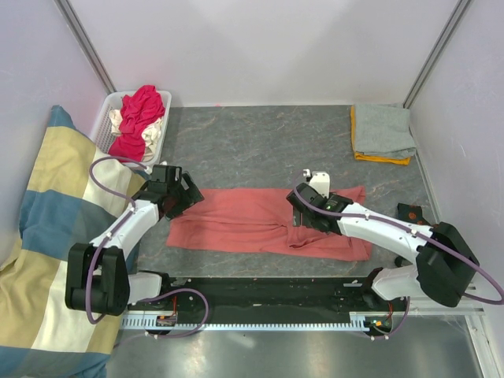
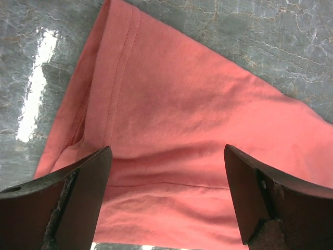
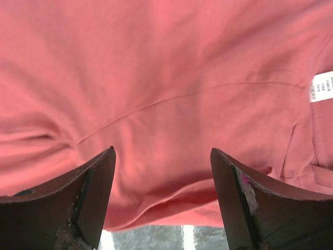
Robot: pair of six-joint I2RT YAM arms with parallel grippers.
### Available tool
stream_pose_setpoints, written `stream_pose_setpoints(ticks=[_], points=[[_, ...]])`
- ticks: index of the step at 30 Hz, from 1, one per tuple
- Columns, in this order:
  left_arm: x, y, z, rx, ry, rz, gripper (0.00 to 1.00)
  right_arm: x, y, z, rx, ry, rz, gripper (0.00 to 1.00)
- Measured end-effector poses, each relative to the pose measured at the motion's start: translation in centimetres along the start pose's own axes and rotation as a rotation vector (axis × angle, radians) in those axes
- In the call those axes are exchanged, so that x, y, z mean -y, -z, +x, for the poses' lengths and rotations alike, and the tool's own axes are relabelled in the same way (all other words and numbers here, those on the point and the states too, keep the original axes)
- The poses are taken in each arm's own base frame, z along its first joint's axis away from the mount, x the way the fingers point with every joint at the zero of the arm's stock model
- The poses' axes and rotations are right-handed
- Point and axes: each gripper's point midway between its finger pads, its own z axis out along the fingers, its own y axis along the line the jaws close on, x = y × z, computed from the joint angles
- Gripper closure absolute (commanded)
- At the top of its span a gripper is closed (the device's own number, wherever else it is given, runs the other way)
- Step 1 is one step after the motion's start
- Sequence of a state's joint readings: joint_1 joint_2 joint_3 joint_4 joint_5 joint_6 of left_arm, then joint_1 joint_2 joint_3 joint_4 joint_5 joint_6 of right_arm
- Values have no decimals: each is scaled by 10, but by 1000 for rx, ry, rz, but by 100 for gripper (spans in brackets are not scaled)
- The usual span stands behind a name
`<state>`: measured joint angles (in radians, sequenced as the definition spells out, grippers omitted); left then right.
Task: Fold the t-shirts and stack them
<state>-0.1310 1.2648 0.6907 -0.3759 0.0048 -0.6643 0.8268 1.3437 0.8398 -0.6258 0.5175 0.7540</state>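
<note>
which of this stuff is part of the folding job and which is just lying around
Job: pink tee; grey tee; orange tee under the grey one; red tee and cream tee, both in the basket.
Lying about: basket; striped cushion.

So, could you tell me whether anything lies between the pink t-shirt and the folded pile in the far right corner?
Nothing visible does. Only bare table separates the pink t-shirt from the folded pile. The right fingers stand open just above the shirt's right part, with nothing between them.
</note>
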Motion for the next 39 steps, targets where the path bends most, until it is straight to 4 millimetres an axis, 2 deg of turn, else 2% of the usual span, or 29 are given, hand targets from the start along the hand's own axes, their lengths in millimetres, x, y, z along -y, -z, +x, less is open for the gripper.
stream_pose_setpoints(ticks=[7,13,18,26,32,39], points=[[1,20,-1,22,-1,17,5,22,-18,4,-13,-24,56,18],[-1,30,1,24,-1,17,5,30,-32,7,-27,-23,81,19],[-1,28,1,20,0,15,6,40,-44,8,-39,-36,102,19],[-8,7,10,-43,0,-33,7,50,-66,5,-58,-61,110,18],[0,9,0,-15,-1,-15,7,38,-86,-23,-35,-18,112,16],[2,17,-8,25,-1,-2,7,0,-128,-85,10,54,95,14]])
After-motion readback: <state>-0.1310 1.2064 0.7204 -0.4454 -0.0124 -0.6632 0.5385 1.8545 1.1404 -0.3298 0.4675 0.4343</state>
